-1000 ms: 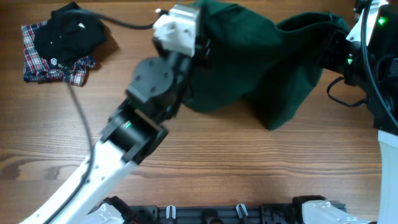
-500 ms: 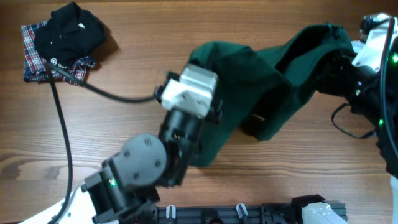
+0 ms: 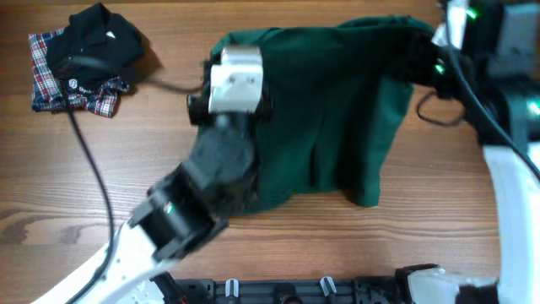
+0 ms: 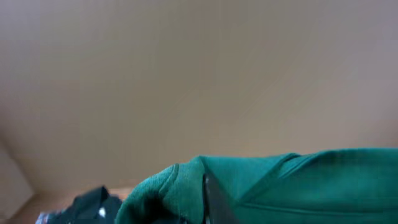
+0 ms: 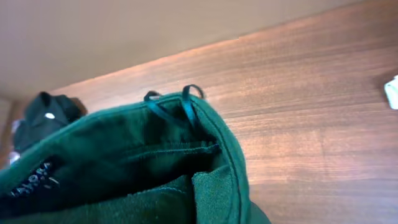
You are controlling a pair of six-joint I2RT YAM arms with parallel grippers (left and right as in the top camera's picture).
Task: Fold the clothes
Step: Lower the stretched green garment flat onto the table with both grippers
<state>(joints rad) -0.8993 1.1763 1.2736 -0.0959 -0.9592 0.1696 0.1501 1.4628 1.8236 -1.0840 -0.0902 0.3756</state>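
The clothes (image 3: 337, 110), one large dark green garment, hang stretched wide between my two grippers, with the lower edge in the air above the wooden table. My left gripper (image 3: 226, 49) is shut on the upper left corner. In the left wrist view a dark finger (image 4: 211, 199) presses into a bunched green fold (image 4: 168, 193). My right gripper (image 3: 424, 44) is shut on the upper right corner. In the right wrist view the waistband (image 5: 217, 149) and its thin drawstring loops (image 5: 186, 99) fill the lower frame and hide the fingers.
A black shirt on a red-blue plaid shirt (image 3: 80, 59) lies at the far left corner, also seen as the black shirt (image 5: 46, 115). The left arm's black cable (image 3: 89, 160) trails across the table. A small pale cloth (image 5: 392, 91) lies at the right edge. A black rail (image 3: 321, 289) runs along the near edge.
My left gripper has swung a little to the left and toward the near edge of the table, pulling the garment from a bunched heap into a wide spread. The right gripper shifted up and left.
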